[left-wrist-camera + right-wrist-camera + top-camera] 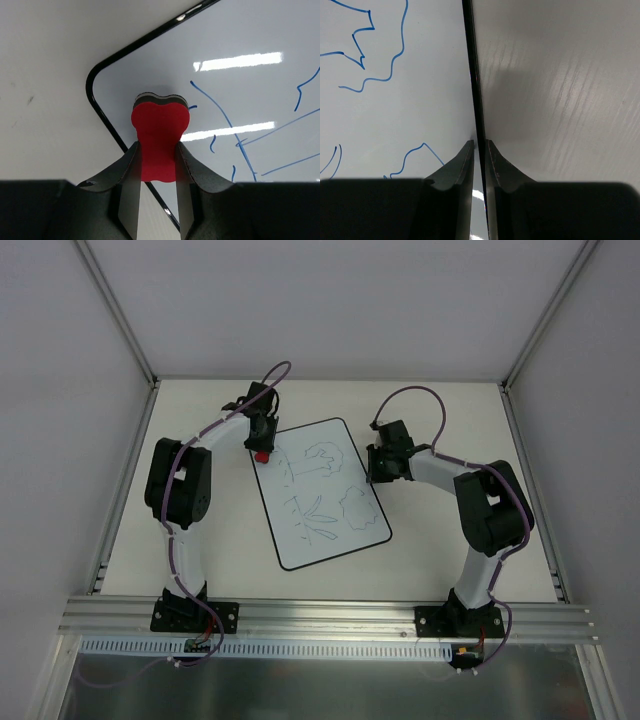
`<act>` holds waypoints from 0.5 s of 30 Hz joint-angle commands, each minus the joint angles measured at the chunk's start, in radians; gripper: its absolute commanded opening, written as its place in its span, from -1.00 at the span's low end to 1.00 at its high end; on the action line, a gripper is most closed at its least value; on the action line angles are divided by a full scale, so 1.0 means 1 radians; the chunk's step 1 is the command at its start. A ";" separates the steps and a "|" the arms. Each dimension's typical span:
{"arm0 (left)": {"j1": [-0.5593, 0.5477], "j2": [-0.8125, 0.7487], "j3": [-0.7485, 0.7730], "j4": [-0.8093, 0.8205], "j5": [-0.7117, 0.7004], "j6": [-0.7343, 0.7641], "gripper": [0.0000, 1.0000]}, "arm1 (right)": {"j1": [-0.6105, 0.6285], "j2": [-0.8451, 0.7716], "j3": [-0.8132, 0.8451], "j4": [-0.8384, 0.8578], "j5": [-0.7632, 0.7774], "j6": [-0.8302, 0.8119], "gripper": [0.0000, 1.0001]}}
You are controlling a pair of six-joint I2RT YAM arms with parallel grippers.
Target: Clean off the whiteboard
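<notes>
Eraser (160, 127) clamped in left fingers (127, 172) at whiteboard (150, 75) corner (wiping not begun); right fingers (457, 167) pinch its edge. Next: sweep across doodles (320, 490).

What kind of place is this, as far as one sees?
Probably a robot lab test cell: a left arm and a right arm bolted to an aluminium rail, plain white panels around the table, a doodled whiteboard on it.
</notes>
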State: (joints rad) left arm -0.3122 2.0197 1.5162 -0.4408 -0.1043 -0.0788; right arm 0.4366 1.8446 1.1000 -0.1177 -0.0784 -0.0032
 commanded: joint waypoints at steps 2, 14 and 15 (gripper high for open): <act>0.007 0.060 0.101 -0.006 0.031 0.094 -1.00 | 0.028 0.045 -0.034 -0.125 0.023 -0.006 -0.68; 0.005 0.249 0.320 -0.137 0.101 0.163 -0.94 | 0.039 0.039 -0.029 -0.132 0.040 -0.017 -0.68; 0.005 0.264 0.358 -0.156 0.101 0.162 -0.94 | 0.039 0.039 -0.029 -0.134 0.046 -0.018 -0.68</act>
State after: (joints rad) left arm -0.3126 2.2272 1.7897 -0.5156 -0.0528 0.0513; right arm 0.4500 1.8446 1.1023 -0.1200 -0.0559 -0.0040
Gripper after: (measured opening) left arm 0.276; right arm 0.163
